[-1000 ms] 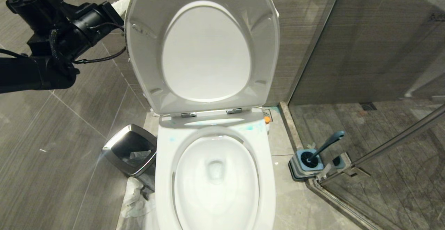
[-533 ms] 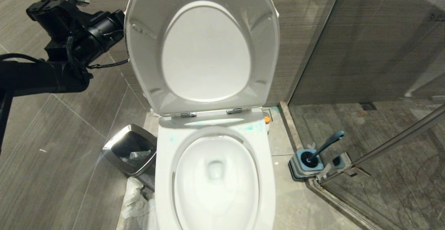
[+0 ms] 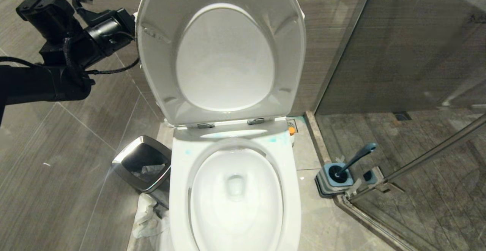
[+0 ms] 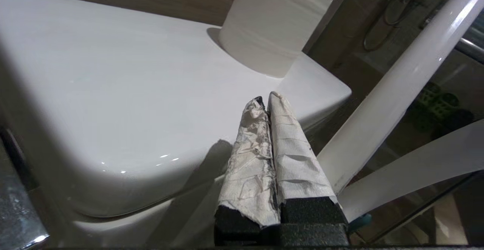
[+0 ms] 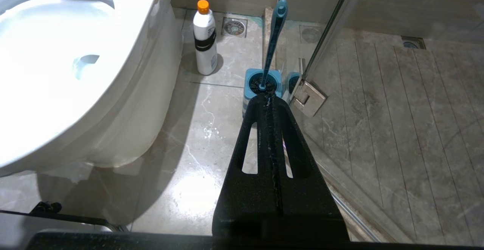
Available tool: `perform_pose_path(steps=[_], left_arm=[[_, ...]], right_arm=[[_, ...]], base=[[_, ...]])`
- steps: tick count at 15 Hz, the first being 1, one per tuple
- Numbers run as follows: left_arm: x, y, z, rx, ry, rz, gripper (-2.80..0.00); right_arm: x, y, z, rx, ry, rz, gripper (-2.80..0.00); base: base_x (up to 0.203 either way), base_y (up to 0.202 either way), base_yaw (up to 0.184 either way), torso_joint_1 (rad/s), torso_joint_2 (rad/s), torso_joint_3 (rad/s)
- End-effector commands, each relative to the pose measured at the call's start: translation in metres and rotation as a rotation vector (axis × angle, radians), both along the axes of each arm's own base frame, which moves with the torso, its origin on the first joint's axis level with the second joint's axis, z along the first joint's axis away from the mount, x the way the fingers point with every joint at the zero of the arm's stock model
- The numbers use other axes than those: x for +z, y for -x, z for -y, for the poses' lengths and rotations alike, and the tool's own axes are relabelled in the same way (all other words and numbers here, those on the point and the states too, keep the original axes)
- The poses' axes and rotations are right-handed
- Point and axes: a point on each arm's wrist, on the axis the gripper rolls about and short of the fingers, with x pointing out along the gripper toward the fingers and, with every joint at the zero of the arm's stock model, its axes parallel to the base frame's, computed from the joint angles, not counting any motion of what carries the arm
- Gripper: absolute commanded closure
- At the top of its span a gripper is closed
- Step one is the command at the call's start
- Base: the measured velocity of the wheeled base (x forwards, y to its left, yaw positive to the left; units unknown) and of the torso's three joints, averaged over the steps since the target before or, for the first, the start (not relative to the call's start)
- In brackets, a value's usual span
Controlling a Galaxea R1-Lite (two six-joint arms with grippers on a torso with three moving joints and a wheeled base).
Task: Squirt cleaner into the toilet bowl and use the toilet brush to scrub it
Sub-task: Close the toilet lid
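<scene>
Cleaner [image 3: 272, 139] as turquoise smears on toilet bowl [image 3: 178, 190] rim

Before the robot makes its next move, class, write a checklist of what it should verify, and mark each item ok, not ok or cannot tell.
1. Seat and lid raised off the toilet bowl: ok.
2. Toilet brush upright in its holder, free to take: ok.
3. Orange-capped bottle standing on the floor beside the bowl: ok.
4. Left gripper empty, shut, above the tank: ok.
5. Right gripper open for a grasp: not ok, shut.
</scene>
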Motion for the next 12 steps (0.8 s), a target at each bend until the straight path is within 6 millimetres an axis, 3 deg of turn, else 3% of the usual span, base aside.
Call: perform_pose_path(steps=[1, 6, 12], left_arm=[[0.005, 0.009, -0.005, -0.018, 0.016, -0.02, 0.0], [-0.013, 0.029, -0.025, -0.158, -0.092, -0.072, 0.0], [-0.018, 0.057, -0.046, -0.285, -0.207, -0.121, 0.0]], right_arm=[[0.0, 0.0, 0.0, 0.0, 0.001, -0.002, 0.0], [0.0, 0.0, 0.0, 0.0, 0.001, -0.002, 0.0], [0.0, 0.0, 0.0, 0.0, 0.001, -0.002, 0.0]], base=[[0.0, 0.0, 0.0, 0.0, 0.0, 0.0], [0.0, 0.0, 0.0, 0.0, 0.0, 0.0], [0.0, 0.0, 0.0, 0.0, 0.0, 0.0]])
